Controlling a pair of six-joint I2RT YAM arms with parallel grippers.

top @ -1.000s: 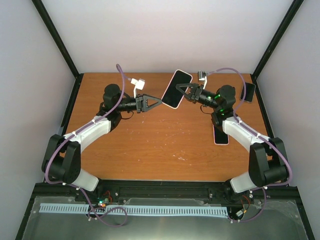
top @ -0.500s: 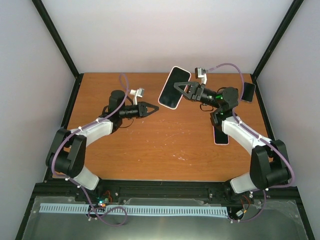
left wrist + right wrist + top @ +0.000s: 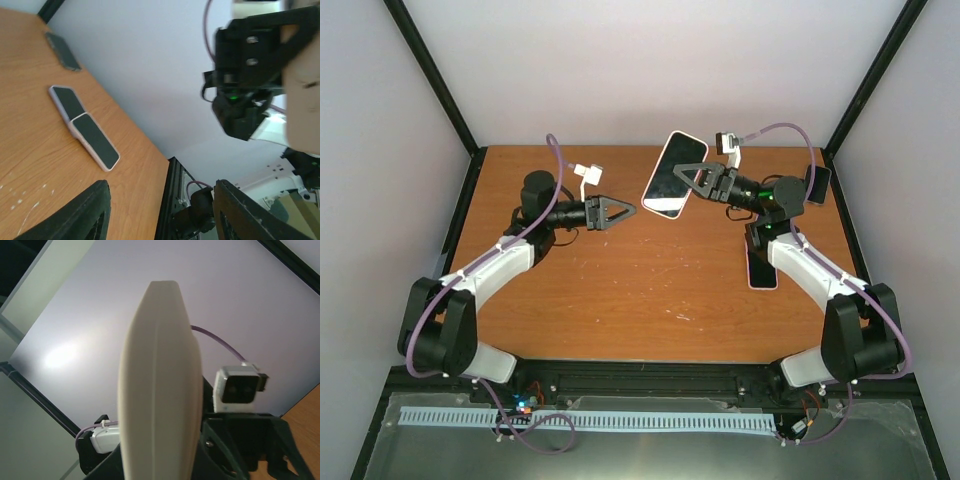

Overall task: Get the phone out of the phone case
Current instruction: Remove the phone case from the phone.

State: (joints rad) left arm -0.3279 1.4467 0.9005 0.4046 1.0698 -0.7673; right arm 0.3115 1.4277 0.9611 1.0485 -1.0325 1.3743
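Seen from above, the right hand [image 3: 685, 182] pinches the cased phone [image 3: 665, 190] aloft over the far table [image 3: 620, 290]; the left hand [image 3: 628, 211], jaws apart and empty, hovers just left of it. Left wrist view: spare phones [image 3: 90, 135] lie on the table at left, well clear. Right wrist view: the case [image 3: 160, 380] shows edge-on; the left hand should probably catch one rim and peel.

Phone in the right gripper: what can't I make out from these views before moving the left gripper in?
- Right wrist: the cased phone is edge-on; no seam between phone and case shows.
- Left wrist: it is blurred and cut off by the right edge.
- Top: too small to tell how the phone sits in the case; the right gripper covers part of one edge.
- Top: the right arm hides one end of the phone on the table.
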